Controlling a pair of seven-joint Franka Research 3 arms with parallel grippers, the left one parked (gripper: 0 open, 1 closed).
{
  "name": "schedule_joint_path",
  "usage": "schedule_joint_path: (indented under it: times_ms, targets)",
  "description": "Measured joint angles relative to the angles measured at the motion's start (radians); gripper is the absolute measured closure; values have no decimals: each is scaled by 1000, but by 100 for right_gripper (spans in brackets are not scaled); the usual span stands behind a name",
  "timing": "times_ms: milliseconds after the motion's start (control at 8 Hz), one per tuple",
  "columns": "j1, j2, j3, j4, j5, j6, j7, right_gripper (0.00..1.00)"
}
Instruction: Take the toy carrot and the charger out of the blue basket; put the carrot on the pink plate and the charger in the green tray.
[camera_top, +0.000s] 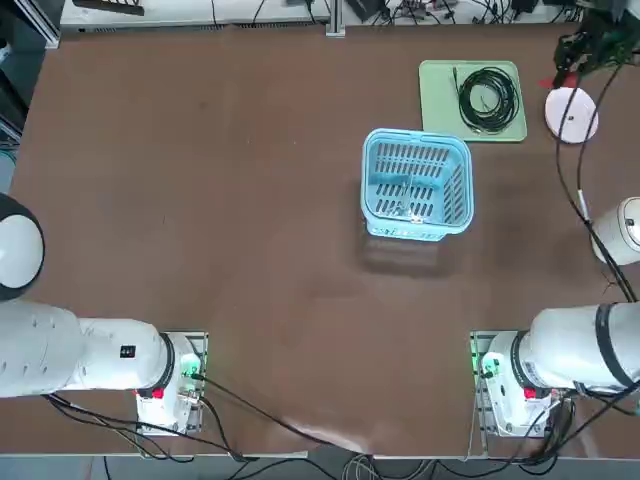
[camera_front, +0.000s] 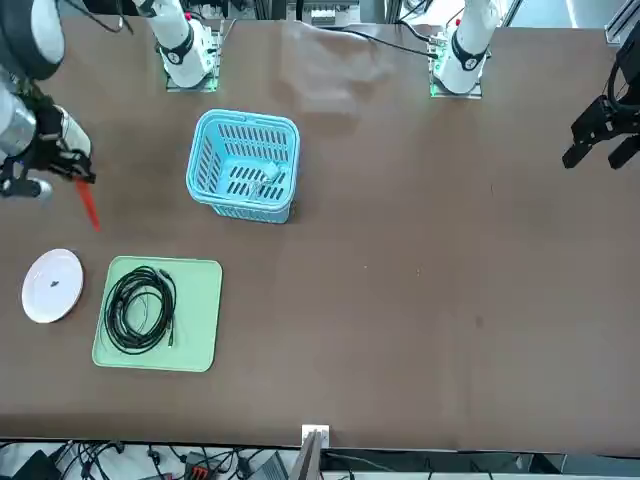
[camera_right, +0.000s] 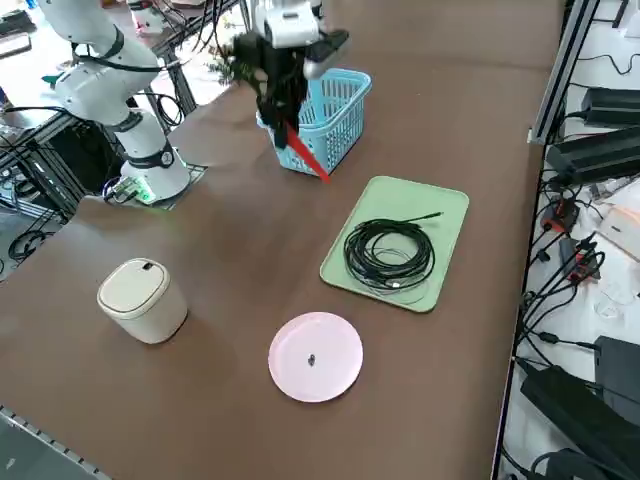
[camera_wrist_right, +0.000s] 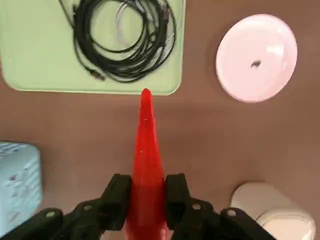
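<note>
I look down on a wide brown table (camera_top: 220, 200) with a matte top, evenly lit. Along its far edge I see tangled black cables (camera_top: 430, 12) against a pale floor. On my right side, a metal rail (camera_right: 556, 70) borders the table, with power bricks (camera_right: 600, 150) and more wiring lying on the floor beyond it.

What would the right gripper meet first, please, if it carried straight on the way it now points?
Probably bare brown table: the right gripper, holding the red-orange toy carrot, points down between the green tray and pink plate.
</note>
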Motion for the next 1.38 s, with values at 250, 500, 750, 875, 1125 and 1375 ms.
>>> schedule_joint_path:
  times_ms: [250, 500, 750, 875, 1125, 1375]
  targets:
    - [-135, 128, -1, 52, 0, 106, -219, 60]
    - [-222, 260, -1, 135, 0, 171, -362, 60]
    - [-260, 358, 1, 212, 1, 223, -458, 60]
    - [-278, 399, 2, 234, 2, 266, -505, 60]
    - [-312, 475, 2, 249, 34, 394, -609, 60]
    - [-332, 533, 3, 253, 66, 480, -679, 60]
